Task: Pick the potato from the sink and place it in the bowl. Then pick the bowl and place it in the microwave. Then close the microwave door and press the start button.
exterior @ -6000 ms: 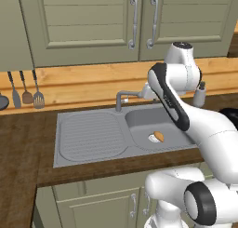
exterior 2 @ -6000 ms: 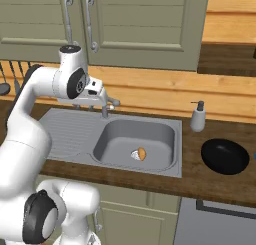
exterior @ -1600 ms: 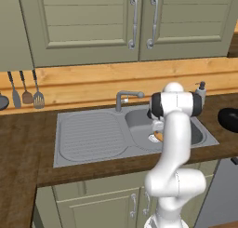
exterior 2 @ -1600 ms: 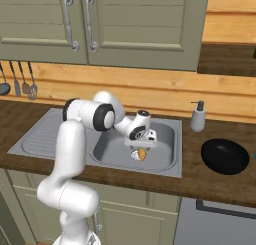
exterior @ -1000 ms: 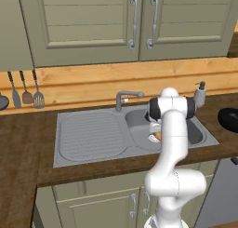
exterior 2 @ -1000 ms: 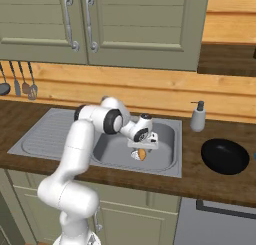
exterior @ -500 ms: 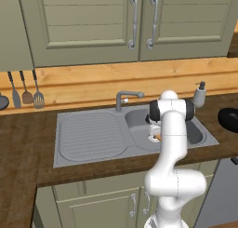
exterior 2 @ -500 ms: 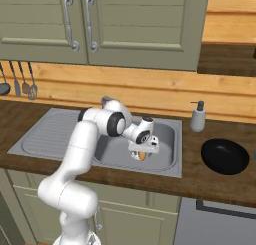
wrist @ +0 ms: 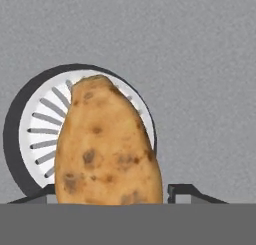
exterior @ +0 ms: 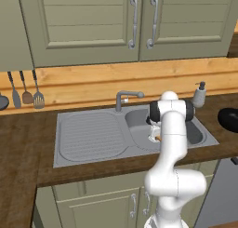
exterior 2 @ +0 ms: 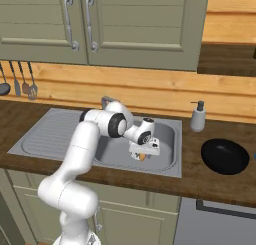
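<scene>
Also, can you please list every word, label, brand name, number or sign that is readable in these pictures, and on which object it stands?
None: no readable text, number or sign in any view.
The soap bottle, cabinet doors, sink and black bowl carry no print.
The potato shows brown spots, no label.

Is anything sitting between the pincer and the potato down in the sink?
Nothing visible. The pincer is low in the sink with its tips on either side of the potato, which lies over the drain ring.
</scene>
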Controlling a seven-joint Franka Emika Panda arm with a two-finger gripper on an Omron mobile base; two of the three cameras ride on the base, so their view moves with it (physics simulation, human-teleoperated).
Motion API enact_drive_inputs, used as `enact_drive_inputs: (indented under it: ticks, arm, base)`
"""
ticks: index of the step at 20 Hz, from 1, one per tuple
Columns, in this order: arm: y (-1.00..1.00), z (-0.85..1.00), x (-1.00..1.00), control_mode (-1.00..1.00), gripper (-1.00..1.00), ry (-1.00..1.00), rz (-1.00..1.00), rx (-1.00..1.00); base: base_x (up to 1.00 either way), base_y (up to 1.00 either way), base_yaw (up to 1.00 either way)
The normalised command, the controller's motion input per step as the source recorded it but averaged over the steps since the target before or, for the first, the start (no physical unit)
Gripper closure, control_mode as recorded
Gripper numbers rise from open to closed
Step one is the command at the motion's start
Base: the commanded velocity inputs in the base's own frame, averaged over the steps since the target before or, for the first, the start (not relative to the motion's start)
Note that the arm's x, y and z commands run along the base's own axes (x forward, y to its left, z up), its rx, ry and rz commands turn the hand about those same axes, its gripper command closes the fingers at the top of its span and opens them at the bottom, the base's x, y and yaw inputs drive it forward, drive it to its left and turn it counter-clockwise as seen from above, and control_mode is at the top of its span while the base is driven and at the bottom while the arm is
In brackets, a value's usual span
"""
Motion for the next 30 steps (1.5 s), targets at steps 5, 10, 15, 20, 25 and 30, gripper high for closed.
enact_drive_inputs:
  ticks: [5, 10, 15, 20, 25, 30]
  arm:
    - [0.07, 0.02, -0.25, -1.0, 1.0, -0.07, 0.01, 0.0]
    - [0.07, 0.95, -0.75, -1.0, 1.0, -0.12, 0.0, 0.0]
    - [0.0, 1.0, -0.73, -1.0, 1.0, -0.21, 0.0, 0.0]
    - [0.0, 1.0, -0.61, -1.0, 1.0, -0.17, -0.04, 0.0]
    - [0.0, 1.0, -0.66, -1.0, 1.0, -0.02, -0.08, -0.03]
    - [0.0, 1.0, -0.66, -1.0, 1.0, 0.03, -0.12, -0.14]
  base:
    - [0.0, 0.0, 0.0]
    - [0.0, 0.0, 0.0]
    - [0.0, 0.0, 0.0]
    - [0.0, 0.0, 0.0]
    - [0.0, 0.0, 0.0]
    - [0.0, 0.0, 0.0]
